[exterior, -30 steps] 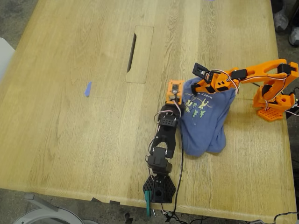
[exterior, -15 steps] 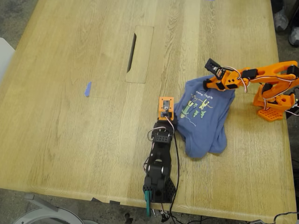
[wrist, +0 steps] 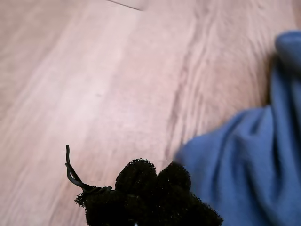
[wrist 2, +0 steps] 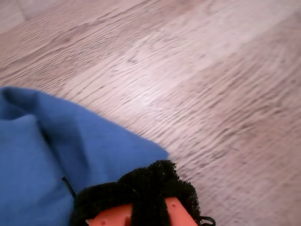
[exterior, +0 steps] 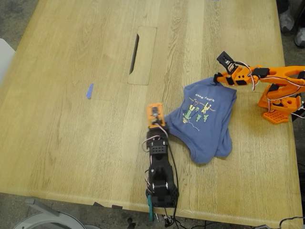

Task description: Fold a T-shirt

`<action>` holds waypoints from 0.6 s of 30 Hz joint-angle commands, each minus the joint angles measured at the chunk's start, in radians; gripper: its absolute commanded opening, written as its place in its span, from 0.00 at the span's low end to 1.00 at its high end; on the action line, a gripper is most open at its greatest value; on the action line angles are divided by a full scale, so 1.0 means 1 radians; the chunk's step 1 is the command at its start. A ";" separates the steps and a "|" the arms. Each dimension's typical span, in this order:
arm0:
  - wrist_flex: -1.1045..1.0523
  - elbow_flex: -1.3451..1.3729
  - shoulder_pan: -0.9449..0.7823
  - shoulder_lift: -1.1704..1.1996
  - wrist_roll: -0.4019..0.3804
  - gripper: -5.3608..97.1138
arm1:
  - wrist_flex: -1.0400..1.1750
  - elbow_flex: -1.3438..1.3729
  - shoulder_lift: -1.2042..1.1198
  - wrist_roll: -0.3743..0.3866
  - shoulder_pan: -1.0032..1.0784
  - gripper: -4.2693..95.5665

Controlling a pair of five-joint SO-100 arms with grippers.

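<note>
The slate-blue T-shirt (exterior: 205, 121) lies partly spread on the wooden table (exterior: 71, 129), its green-and-yellow print (exterior: 198, 110) facing up. My first gripper (exterior: 164, 129), on the black arm, is shut on the shirt's edge toward the exterior view's left; its black foam pads (wrist: 141, 181) press together beside blue cloth (wrist: 244, 174). My second gripper (exterior: 215, 79), on the orange arm, is shut on the far corner of the shirt (wrist 2: 56, 155), whose cloth runs under its foam-tipped fingers (wrist 2: 150, 186). The part of the shirt toward the near edge is still bunched.
A small blue scrap (exterior: 89, 90) lies toward the exterior view's left. A rectangular cable hatch (exterior: 142, 55) is set into the table farther back. The orange arm's base (exterior: 276, 109) stands at the exterior view's right, the black arm's base (exterior: 161, 192) by the near edge.
The two grippers have drawn apart: the first pulled back toward the exterior view's left, the second moved right and farther away. The hanging, bunched shirt has come down and spread on the table.
</note>
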 commanded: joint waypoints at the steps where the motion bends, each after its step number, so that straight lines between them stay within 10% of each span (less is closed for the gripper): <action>1: 0.051 -0.014 -0.075 0.141 0.005 0.05 | 0.005 -0.032 0.037 -0.005 0.064 0.04; 18: 0.555 0.183 -0.692 0.867 -0.003 0.05 | 0.299 0.249 0.532 -0.052 0.713 0.04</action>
